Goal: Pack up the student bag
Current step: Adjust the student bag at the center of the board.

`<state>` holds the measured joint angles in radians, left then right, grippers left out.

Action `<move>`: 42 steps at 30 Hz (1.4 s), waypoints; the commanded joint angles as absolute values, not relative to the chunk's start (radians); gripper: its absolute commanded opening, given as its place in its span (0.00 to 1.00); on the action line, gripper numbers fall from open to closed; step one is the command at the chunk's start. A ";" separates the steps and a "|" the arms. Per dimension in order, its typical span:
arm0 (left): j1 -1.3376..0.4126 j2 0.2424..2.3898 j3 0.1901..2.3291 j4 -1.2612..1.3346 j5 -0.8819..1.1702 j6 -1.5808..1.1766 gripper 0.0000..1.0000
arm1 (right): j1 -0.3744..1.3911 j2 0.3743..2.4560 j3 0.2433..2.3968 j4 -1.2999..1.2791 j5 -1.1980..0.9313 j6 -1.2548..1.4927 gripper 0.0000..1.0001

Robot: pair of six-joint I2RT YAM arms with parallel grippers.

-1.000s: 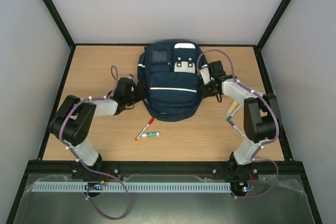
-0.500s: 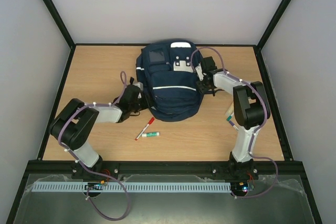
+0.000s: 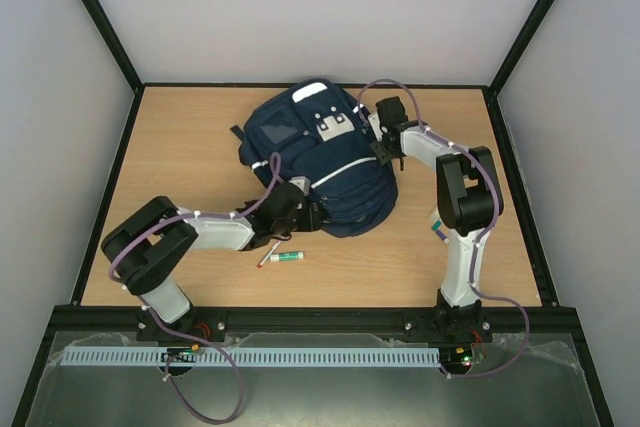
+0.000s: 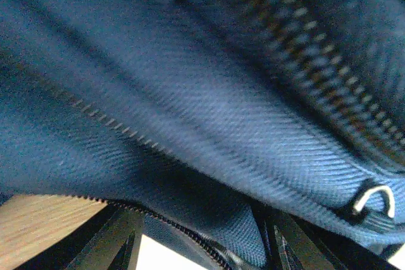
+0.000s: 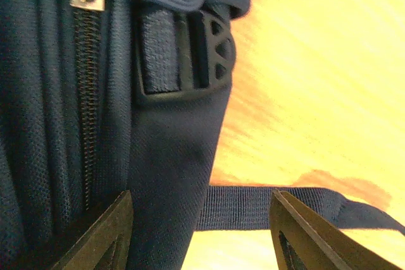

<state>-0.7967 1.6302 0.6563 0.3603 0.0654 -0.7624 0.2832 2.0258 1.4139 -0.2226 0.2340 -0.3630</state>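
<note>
Shifted rightward since a second ago, the left tool (image 3: 298, 209) is seen spread open against the near edge of the student bag (image 3: 320, 162); the right tool (image 3: 386, 145) is held open at its right side. The bag is turned askew on the far middle of the wooden desk (image 3: 180, 147), which is enclosed by pale walls (image 3: 320, 7).

- The top view is bright and evenly lit from above. The student bag (image 3: 320, 162) casts only a thin, soft shadow on the table (image 3: 180, 137) along its near edge.
- That view is sharp, with no glare on the bag.
- The left wrist view is dim. The bag's weave is fairly crisp, its upper zip teeth (image 4: 304, 36) are blurred, and a blown-out white patch sits below the bag.
- The right wrist view has a warm cast. The wood beside the bag is overexposed and the bag is dark.
</note>
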 commanded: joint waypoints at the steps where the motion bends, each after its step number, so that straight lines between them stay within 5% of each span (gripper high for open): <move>1: -0.897 1.703 0.757 0.399 0.090 -0.746 0.56 | 0.317 2.075 1.487 -0.306 0.215 -0.377 0.60; 12: -0.942 1.574 0.798 0.148 -0.003 -0.610 0.72 | 0.263 1.992 1.500 -0.362 0.170 -0.312 0.61; 24: -0.893 1.224 0.665 -0.066 -0.076 -0.472 0.75 | 0.257 1.737 1.468 -0.516 -0.041 -0.221 0.61; 35: -0.774 1.200 0.463 0.159 -0.191 -0.462 0.63 | 0.370 1.541 1.166 -0.437 -0.659 -0.302 0.56; 42: -0.667 1.283 0.369 0.390 -0.060 -0.398 0.55 | 0.375 1.641 1.095 -0.328 -0.551 -0.290 0.48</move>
